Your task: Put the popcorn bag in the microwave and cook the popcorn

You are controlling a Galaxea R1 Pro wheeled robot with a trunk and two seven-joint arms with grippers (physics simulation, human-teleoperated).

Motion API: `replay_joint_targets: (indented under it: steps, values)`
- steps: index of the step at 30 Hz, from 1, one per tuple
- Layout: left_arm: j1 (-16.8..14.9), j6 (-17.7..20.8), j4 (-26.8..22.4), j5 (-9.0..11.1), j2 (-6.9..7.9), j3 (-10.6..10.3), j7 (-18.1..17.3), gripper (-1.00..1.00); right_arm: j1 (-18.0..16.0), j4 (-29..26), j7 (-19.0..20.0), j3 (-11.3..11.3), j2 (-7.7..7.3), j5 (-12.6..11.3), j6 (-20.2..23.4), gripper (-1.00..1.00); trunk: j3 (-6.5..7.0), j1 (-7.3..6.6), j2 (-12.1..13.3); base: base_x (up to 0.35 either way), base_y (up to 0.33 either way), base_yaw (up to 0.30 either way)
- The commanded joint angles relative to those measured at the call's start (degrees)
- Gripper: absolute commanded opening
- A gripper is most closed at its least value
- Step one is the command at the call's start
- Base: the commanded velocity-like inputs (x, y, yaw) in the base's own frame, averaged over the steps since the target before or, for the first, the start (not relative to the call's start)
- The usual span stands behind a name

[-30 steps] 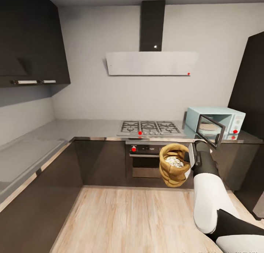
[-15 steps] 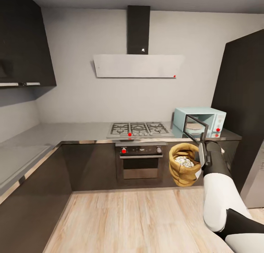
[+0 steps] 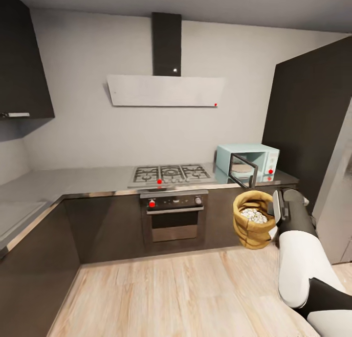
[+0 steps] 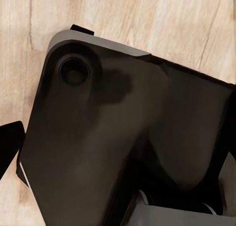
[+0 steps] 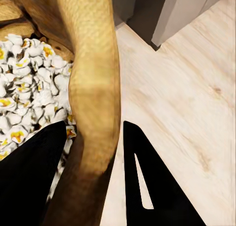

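Popcorn bag hangs clamped by its rim in my right gripper; microwave door open, loading and heating remain; left claw's state I cannot tell

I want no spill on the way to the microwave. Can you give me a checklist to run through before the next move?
1. Right end effector pinches the popcorn bag rim, one finger inside, one outside: ok.
2. Bag upright, mouth up: ok.
3. Popcorn inside the bag: ok.
4. Microwave door open: ok.
5. Bag within reach of the microwave: not ok, it hangs over the floor in front of the countertop.
6. Left end effector free: cannot tell.
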Motion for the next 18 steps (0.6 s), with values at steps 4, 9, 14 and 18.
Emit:
replay_joint_targets:
  steps: [4, 9, 14, 18]
  values:
    - [0.0, -0.2, 0.0, 0.2, 0.00, 0.3, -0.3, 1.00, -0.1, 0.1, -0.2, 0.0, -0.82, -0.5, 0.2, -1.00, 0.17, 0.01, -0.1, 0.000, 0.000, -0.201]
    - [0.0, -0.1, 0.0, 0.2, 0.00, 0.3, -0.3, 1.00, -0.1, 0.3, 0.3, 0.1, -1.20, -0.6, 0.2, -1.00, 0.44, 0.01, -0.1, 0.000, 0.000, -0.201]
    - [0.0, -0.2, 0.0, 0.2, 0.00, 0.3, -0.3, 1.00, -0.1, 1.0, 3.5, 0.2, -2.37, -0.6, 0.2, -1.00, 0.68, 0.01, -0.1, 0.000, 0.000, -0.200]
    - [-0.1, -0.1, 0.0, 0.2, 0.00, 0.3, -0.3, 1.00, -0.1, 1.0, 5.1, 0.3, -3.22, -0.5, 0.2, -1.00, 0.86, 0.01, -0.1, 0.000, 0.000, -0.201]
